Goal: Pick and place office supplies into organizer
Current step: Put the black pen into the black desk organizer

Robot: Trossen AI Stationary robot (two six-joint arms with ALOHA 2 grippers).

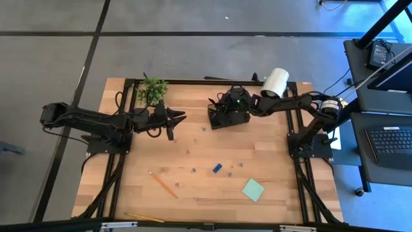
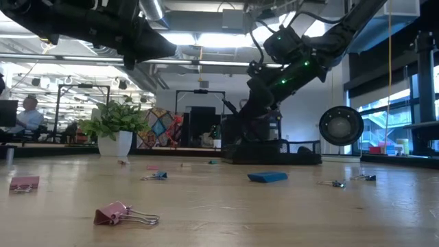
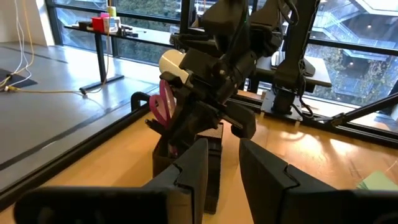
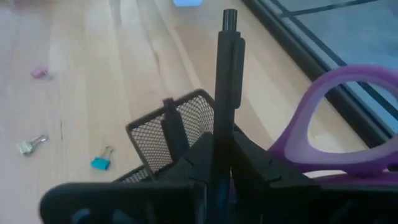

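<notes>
High view: overhead, straight down on the table (image 1: 206,187). Low view: tabletop level, facing the room. Wrist views: close, forward. All four share the organizer (image 1: 226,115).

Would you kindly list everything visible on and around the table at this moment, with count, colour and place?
Organizer: one, black mesh, far middle of the table.
Scissors: one pair, purple handles, standing in the organizer.
Pen: one, black, upright between the right gripper's fingers above the organizer.
Pencils: two, one orange on the near left, one yellow at the near edge.
Blue block: one, near middle.
Sticky-note pad: one, light green, near right.
Binder clips: several, pink, blue and pale, scattered over the table.
Plant: one, green, far left.
White cylinder: one, far right.
Person: one, seated in the room behind.
Right gripper: shut on the pen, over the organizer.
Left gripper: nearly shut, empty, left of the organizer.
</notes>
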